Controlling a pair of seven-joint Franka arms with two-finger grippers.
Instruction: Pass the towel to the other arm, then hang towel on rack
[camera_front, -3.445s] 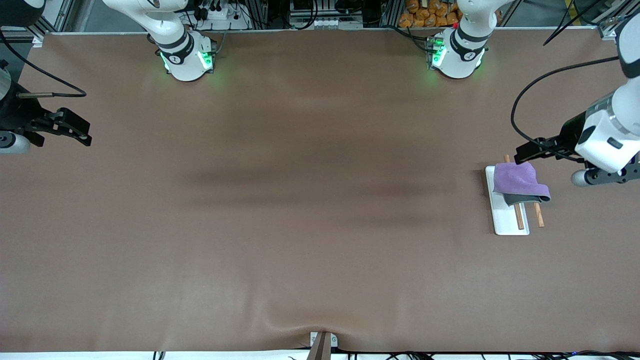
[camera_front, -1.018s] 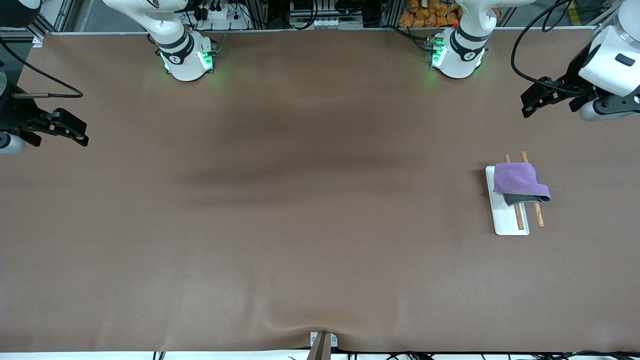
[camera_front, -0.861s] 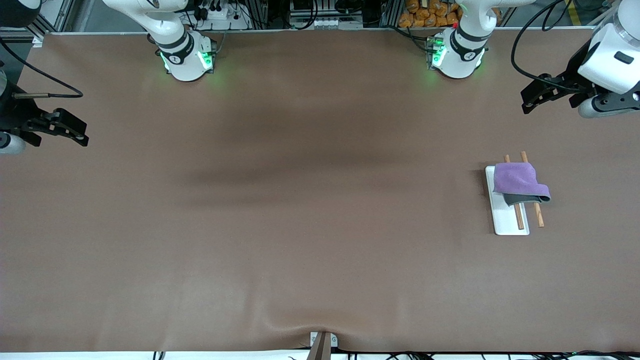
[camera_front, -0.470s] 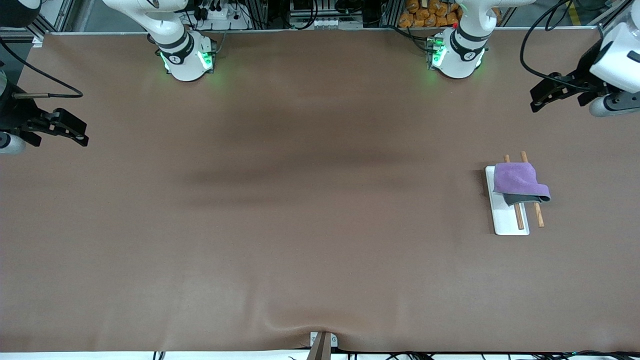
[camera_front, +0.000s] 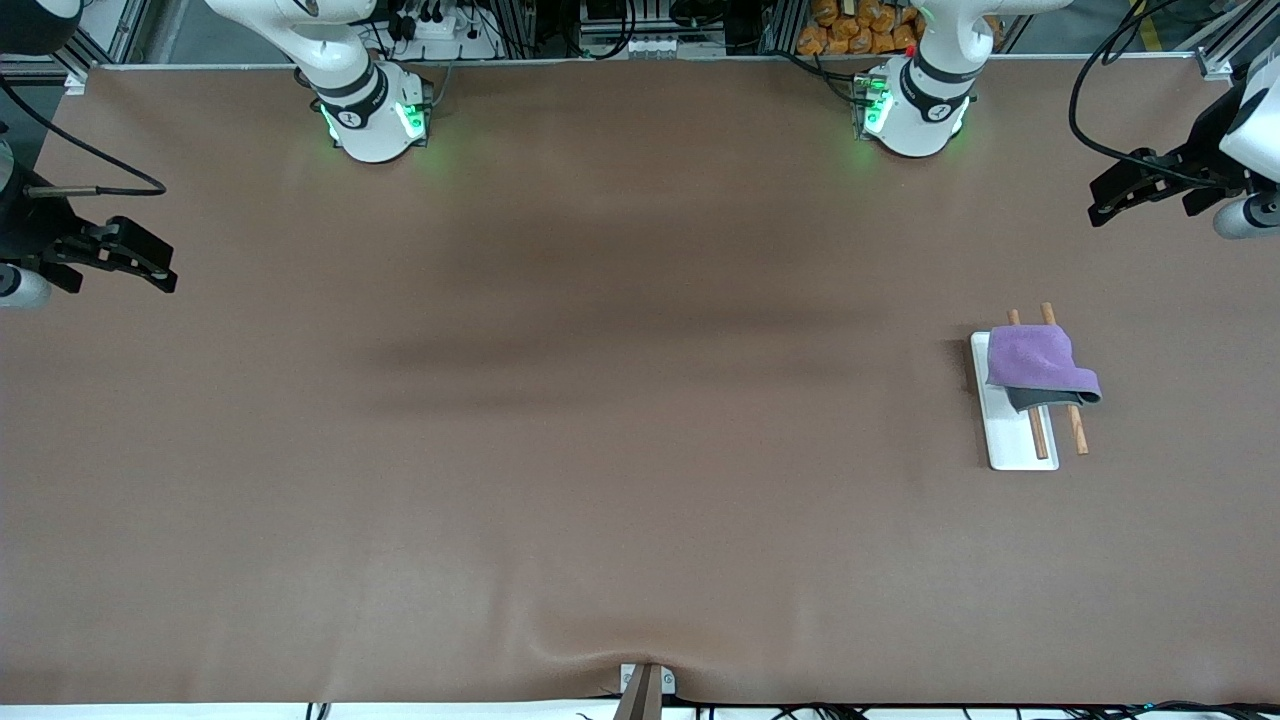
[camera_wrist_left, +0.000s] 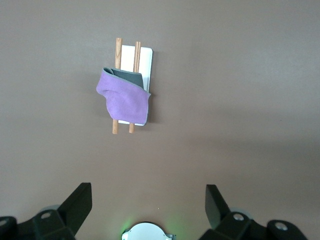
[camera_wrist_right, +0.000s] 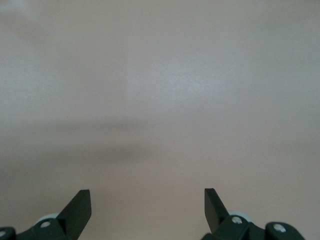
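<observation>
Purple towel (camera_front: 1040, 362) draped on rack (camera_front: 1010, 440): soft, light, likely limp | take it by a folded edge | my left fingers (camera_front: 1135, 188) and right fingers (camera_front: 125, 258) spread, empty, over bare counter (camera_front: 640, 450).

A brown counter (camera_front: 600, 450) fills nearly the whole frame, its covering slightly rippled at the bottom centre. At the middle right the rack (camera_front: 1020, 440) rests on it by a white base plate, a purple towel (camera_front: 1035, 362) draped over its two wooden rods, seemingly grey underneath. Two white arm bases (camera_front: 375, 120) stand along the top edge.
</observation>
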